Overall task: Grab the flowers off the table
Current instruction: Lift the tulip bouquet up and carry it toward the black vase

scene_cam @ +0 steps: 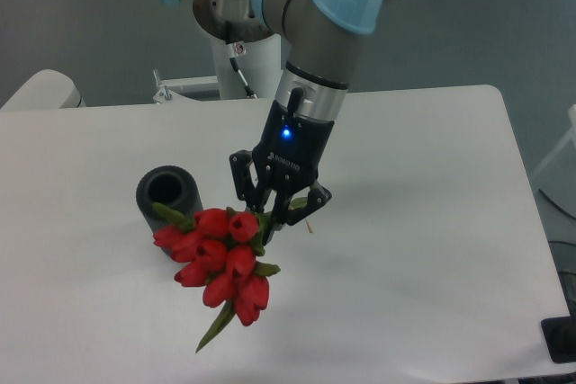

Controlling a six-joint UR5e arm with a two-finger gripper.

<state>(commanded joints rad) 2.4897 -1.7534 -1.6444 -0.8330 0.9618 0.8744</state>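
1. The arm comes down from the top of the view, its grey links and light-blue joint caps bent over the middle of the table [432, 222], with the wrist pointing down and slightly toward the left edge.
2. A blue light glows on the black wrist housing just above the gripper [274, 209].
3. The gripper's two black fingers are clamped on the flowers [220, 263], pinching the bunch at the stems just behind the blooms.
4. The flowers hang below and to the left of the fingers, red heads clustered toward the near-left, a green leaf tip pointing down toward the near edge.
5. Whether the bunch is fully clear of the table cannot be told for certain; no part of it plainly rests on the surface.
6. The dark cylinder vase [166, 193] stands in the left half of the table, its open mouth up; the red blooms overlap its lower right side in view.
7. The table is white and smooth with rounded corners.
8. Beyond the far edge stands the white robot pedestal [245, 60] on a grey floor [81, 15].
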